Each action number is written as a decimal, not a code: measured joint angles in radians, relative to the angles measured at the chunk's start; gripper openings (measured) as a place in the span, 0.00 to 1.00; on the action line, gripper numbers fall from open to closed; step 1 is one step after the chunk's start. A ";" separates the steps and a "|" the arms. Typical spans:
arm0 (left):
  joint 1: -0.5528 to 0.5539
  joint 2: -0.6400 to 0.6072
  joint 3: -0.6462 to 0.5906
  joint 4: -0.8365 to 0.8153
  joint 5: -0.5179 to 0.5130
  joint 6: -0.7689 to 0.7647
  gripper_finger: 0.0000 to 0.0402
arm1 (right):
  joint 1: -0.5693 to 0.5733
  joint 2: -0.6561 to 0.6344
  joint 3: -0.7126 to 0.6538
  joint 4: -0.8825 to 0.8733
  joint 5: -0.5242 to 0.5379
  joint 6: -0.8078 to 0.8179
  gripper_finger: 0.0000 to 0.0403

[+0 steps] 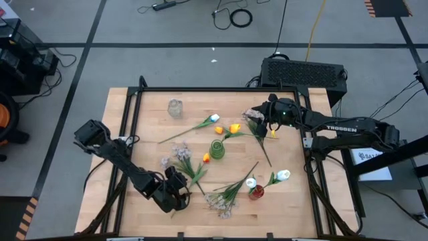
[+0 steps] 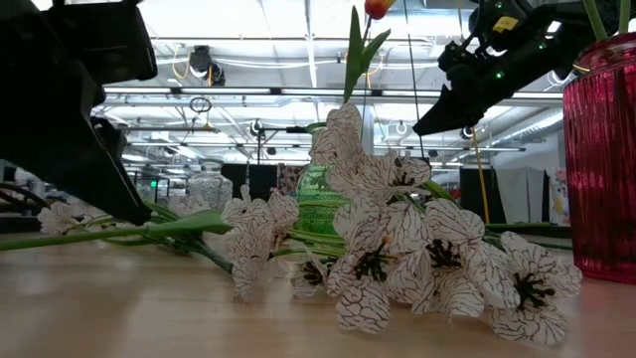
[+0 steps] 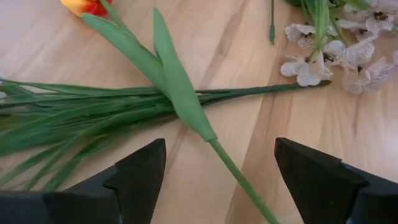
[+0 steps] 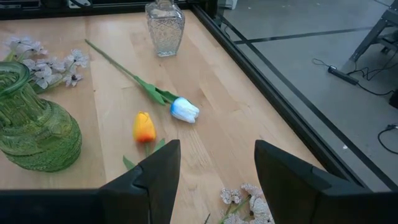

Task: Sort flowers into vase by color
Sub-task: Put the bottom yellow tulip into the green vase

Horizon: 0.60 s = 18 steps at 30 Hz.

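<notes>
Green stems: long artificial flowers (image 1: pixel 231 130) lie scattered over the pale wooden table (image 1: pixel 144 201): orange-yellow tulips, white tulips and bushy sprays of tiny whitish-pink blossoms.
Vases: a green ribbed glass vase (image 1: pixel 217 148) near the middle holds one orange tulip; a red glass vase (image 1: pixel 256 193) toward the near right holds two white tulips; a clear cut-glass vase (image 1: pixel 175 108) at the far left stands without a flower.
Left gripper (image 3: pixel 217 171): low over the near-left of the table, fingers spread wide apart and holding nothing; between them lies the thin green stem of an orange tulip (image 3: pixel 186 102), crossed over a blossom spray's stalks (image 3: pixel 74 112).
Right gripper (image 4: pixel 214 168): raised above the far right of the table, fingers parted with nothing between them; an orange tulip (image 4: pixel 144 127) and a white tulip (image 4: pixel 185 110) lie ahead of it.
Step in hand: likely the left arm lining up to pick that orange tulip by its stem.
Next move calls for: dropping squarely over the single stem, closing without snagging the spray's stalks beneath, then carrying it to the green vase.
</notes>
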 joint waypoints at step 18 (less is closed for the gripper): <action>0.041 0.020 0.001 -0.022 0.172 0.023 0.34 | 0.000 0.000 0.000 0.000 0.000 0.001 0.49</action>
